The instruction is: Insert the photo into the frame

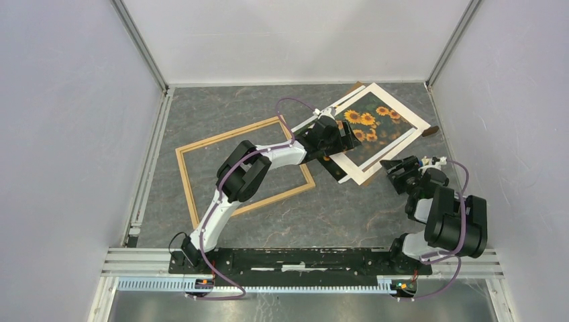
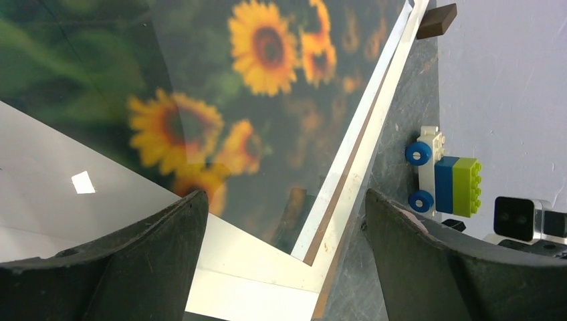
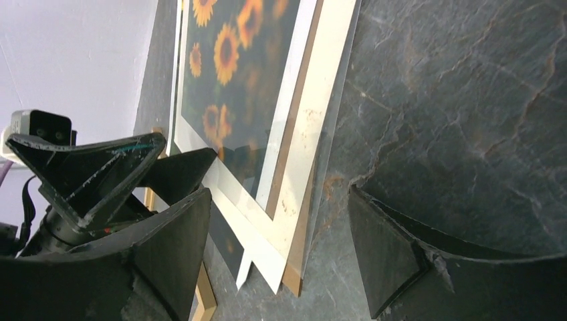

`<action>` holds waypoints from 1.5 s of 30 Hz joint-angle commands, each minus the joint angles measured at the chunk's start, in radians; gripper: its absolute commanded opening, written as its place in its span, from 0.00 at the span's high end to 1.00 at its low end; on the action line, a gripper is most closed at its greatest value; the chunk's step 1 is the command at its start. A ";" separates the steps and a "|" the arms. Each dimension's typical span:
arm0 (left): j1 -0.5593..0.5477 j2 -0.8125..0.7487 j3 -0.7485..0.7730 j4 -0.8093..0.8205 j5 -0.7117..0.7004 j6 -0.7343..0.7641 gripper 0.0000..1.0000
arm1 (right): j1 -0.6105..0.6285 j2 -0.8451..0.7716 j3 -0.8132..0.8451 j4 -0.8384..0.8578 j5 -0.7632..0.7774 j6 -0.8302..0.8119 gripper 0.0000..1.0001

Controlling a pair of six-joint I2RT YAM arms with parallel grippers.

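The photo (image 1: 374,125), sunflowers on dark green, lies at the back right inside a white mat (image 1: 402,113) on a brown backing board (image 1: 431,131). The light wood frame (image 1: 221,136) lies empty at the left centre, apart from the photo. My left gripper (image 1: 343,137) is open over the stack's near-left corner; in the left wrist view its fingers (image 2: 140,261) straddle the mat corner with the photo (image 2: 267,73) beyond. My right gripper (image 1: 397,172) is open and empty, just off the stack's near edge. The right wrist view shows the photo (image 3: 234,73), the board's corner (image 3: 294,277) and a bit of the frame (image 3: 207,297).
A small toy-brick car (image 2: 444,177) sits by the right arm, close to the right wall. Grey walls close in the left, back and right sides. The dark stone table (image 1: 335,215) lies between the frame and the arm bases. The left gripper's fingers (image 3: 87,174) fill the left of the right wrist view.
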 commanded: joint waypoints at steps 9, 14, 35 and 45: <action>-0.003 0.018 -0.002 -0.093 -0.056 0.020 0.06 | 0.057 0.158 0.122 0.051 0.081 0.040 0.19; -0.003 0.025 0.010 -0.101 -0.049 0.022 0.05 | 0.069 0.190 0.111 0.107 0.047 0.094 0.19; -0.003 0.040 0.031 -0.108 -0.021 0.027 0.05 | 0.130 0.140 0.001 0.401 0.019 0.341 0.23; -0.004 0.036 0.027 -0.099 -0.011 0.035 0.05 | 0.193 0.208 -0.021 0.493 0.125 0.415 0.31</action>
